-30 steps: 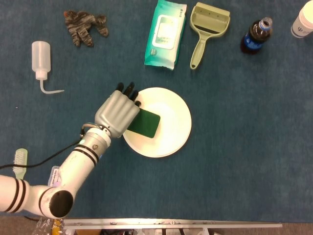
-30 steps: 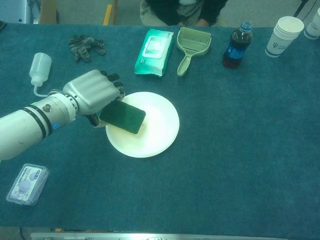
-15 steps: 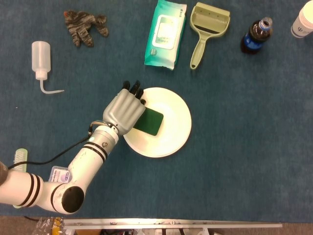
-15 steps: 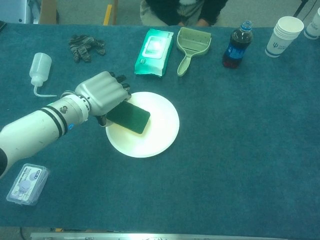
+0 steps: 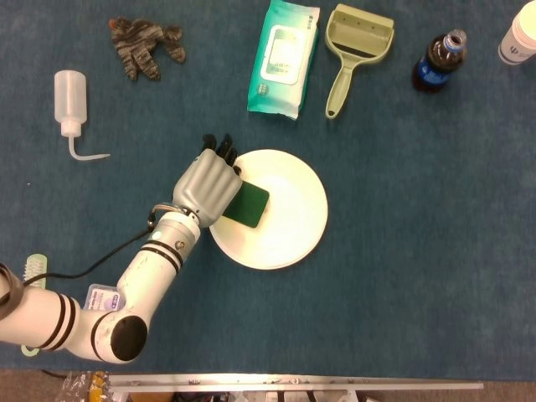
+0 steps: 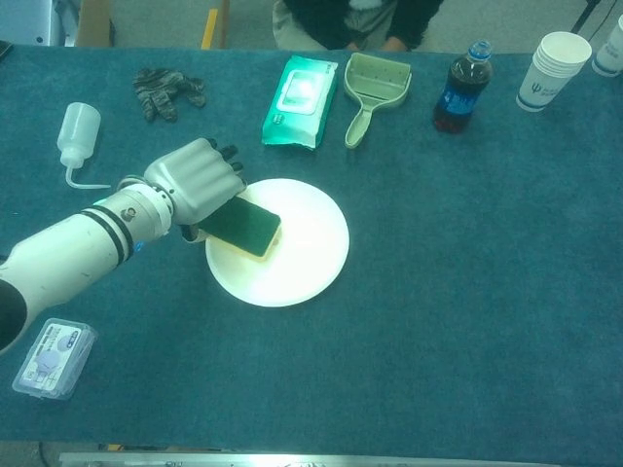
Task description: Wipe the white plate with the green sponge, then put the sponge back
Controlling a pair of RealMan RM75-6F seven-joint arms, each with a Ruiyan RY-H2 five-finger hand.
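Note:
The white plate (image 5: 285, 219) (image 6: 297, 258) lies near the middle of the blue table. My left hand (image 5: 207, 186) (image 6: 193, 181) holds the green sponge (image 5: 248, 204) (image 6: 243, 226) and presses it onto the left part of the plate, dark green face up. The fingers curl over the sponge's far-left edge at the plate's rim. My right hand shows in neither view.
Behind the plate lie a wet-wipes pack (image 5: 283, 57), a green dustpan scoop (image 5: 353, 48), a cola bottle (image 5: 438, 61) and paper cups (image 6: 547, 70). A squeeze bottle (image 5: 71, 100) and dark gloves (image 5: 144, 43) sit far left. A small plastic box (image 6: 54, 358) lies near the front-left edge.
The left hand slid the sponge right and toward the far side of the plate, then back left toward the plate's left rim. The plate stayed put.

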